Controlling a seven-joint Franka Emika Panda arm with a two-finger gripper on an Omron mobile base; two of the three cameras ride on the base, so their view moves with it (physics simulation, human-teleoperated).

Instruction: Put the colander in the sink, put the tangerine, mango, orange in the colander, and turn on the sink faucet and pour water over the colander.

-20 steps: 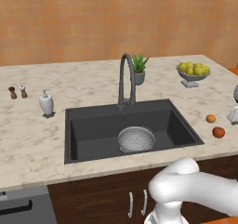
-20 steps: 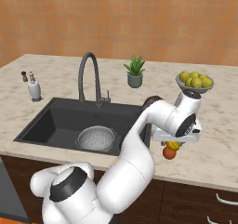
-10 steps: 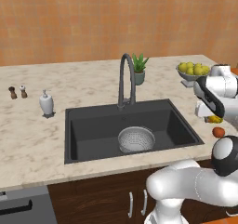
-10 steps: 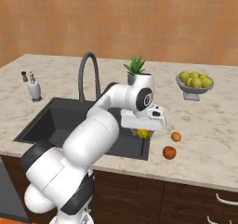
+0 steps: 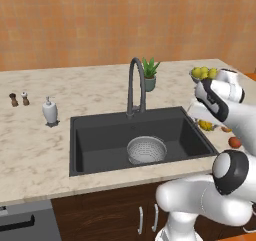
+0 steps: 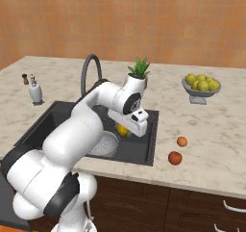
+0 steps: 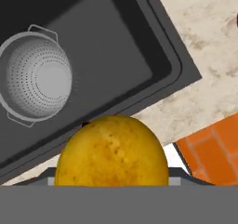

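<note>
The arm has swung from the bench's right edge over the sink (image 5: 95, 135); pincer (image 6: 126, 129) clamped on the mango (image 7: 111, 151); colander (image 5: 146, 150) empty, waiting below; two fruits remain.

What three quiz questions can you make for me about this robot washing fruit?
1. True or false: the colander sits in the sink.
2. What is the gripper carrying? A) a yellow mango B) a soap dispenser C) a plant pot
3. How many round orange-coloured fruits lie loose on the counter to the right of the sink in the right base view?

Key: 1 true. 2 A. 3 two: the smaller, paler fruit and the bigger, redder fruit.
</note>
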